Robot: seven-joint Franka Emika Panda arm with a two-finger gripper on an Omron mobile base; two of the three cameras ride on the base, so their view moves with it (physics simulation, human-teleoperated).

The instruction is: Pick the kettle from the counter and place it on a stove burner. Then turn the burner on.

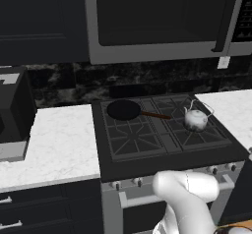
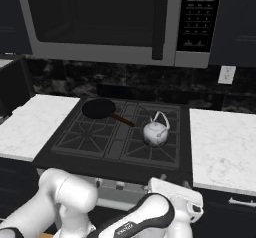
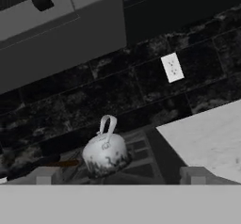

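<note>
One kettle [image 1: 196, 120] stands upright on the stove burner [image 1: 199, 130] at the cooktop's [image 1: 167, 152] right front. One frying pan [image 1: 124, 109] sits left of the kettle, on the left rear burner. White surface [image 1: 59, 144] flanks the cooktop on both sides. My jaws [image 3: 120, 175] are spread wide, holding nothing, apart from the kettle
</note>
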